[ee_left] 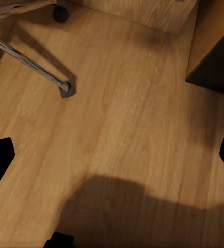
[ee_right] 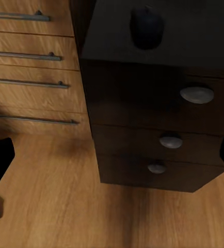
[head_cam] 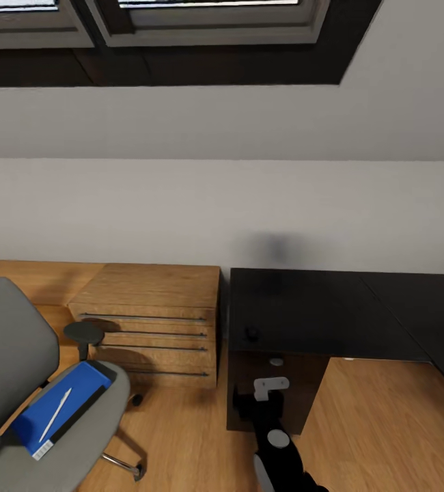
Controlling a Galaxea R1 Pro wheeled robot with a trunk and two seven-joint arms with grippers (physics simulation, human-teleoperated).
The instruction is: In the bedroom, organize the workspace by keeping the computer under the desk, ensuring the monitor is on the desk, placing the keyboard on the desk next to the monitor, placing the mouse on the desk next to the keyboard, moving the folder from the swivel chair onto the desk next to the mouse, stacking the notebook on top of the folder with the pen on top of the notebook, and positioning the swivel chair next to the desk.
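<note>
Right gripper jaws spread, empty; mouse ahead of it on desk, long axis pointing away from gripper

Black arm (white bracket, grey discs)

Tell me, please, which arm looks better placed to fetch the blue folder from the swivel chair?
Probably the left. The folder lies on the swivel chair at the robot's left, and the left wrist view shows the chair's chrome base nearby. The right arm faces the desk.
</note>
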